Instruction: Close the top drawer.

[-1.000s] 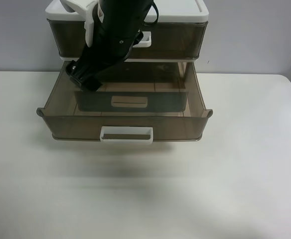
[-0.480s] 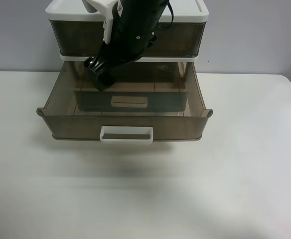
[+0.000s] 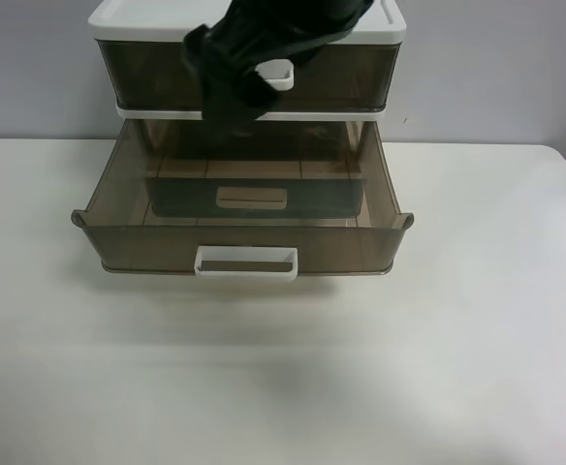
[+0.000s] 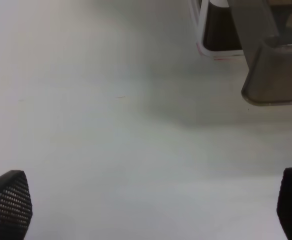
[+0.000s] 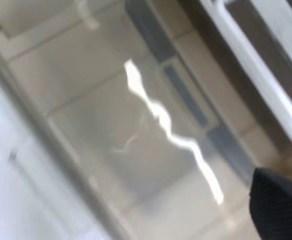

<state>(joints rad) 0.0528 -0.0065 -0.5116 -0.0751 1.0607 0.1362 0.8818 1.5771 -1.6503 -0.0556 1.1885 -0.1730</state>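
The middle drawer (image 3: 380, 194), smoky-brown and translucent, is pulled far out of the cabinet; its white loop handle (image 3: 246, 263) faces the table's front. Its floor (image 5: 136, 125) fills the right wrist view. My right gripper (image 3: 227, 108) hangs above the drawer's back, in front of the cabinet's upper part. In the right wrist view it (image 5: 136, 215) is open and empty, fingertips (image 5: 278, 200) wide apart. My left gripper (image 4: 148, 210) is open and empty over bare table, beside a corner of the pulled-out drawer (image 4: 276, 75). It is out of the exterior view.
An alike brown drawer (image 3: 351, 77) with a white handle (image 3: 278, 73) sits shut under the cabinet's white lid (image 3: 128, 15). A lower drawer's handle (image 3: 251, 198) shows through the open drawer's floor. The white table (image 3: 283, 387) stretches in front.
My right arm has risen and swung to the exterior view's right, from low at the open drawer's back left corner to in front of the upper drawer. The drawers have not moved.
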